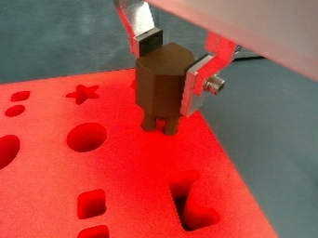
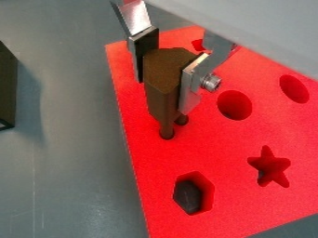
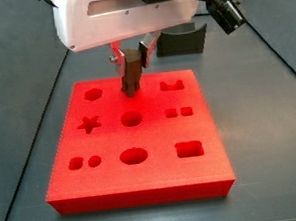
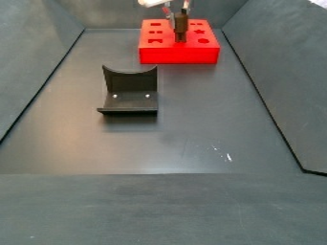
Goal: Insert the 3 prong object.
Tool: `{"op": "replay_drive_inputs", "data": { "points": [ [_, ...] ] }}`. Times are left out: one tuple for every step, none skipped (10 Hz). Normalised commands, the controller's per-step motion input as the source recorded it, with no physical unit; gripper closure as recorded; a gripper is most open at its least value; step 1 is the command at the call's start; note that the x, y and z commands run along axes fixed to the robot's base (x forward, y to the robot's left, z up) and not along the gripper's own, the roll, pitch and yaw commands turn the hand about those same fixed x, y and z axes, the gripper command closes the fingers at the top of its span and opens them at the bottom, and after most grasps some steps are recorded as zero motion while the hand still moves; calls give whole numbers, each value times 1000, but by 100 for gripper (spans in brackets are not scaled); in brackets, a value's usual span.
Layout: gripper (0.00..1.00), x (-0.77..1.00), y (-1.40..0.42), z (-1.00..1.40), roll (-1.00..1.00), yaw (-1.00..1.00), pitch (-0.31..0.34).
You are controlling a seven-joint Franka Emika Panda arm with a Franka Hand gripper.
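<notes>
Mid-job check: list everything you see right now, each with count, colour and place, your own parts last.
Red board: one, red, shaped holes, at the far end of the floor in a side view.
3 prong object: one, brown, upright between the fingers, prongs down at the board's surface.
Fixture: one, dark, on the floor, apart from the board.
Floor: one, dark grey.
Hand: one, silver fingers, above the board, shut on the piece.

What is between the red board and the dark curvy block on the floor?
Nothing: in a side view, only bare dark floor separates the red board and dark block. The gripper holds the 3 prong object over the board.
</notes>
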Motion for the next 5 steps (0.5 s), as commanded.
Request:
{"op": "replay_drive_inputs", "data": {
  "points": [
    [100, -169, 0, -371, -11, 0, -443],
    [100, -169, 0, -371, -16, 0, -444],
    [100, -166, 0, -369, -29, 0, -447],
    [100, -166, 0, -369, -27, 0, -450],
    [100, -189, 0, -394, 0, 0, -433]
  ]
}}
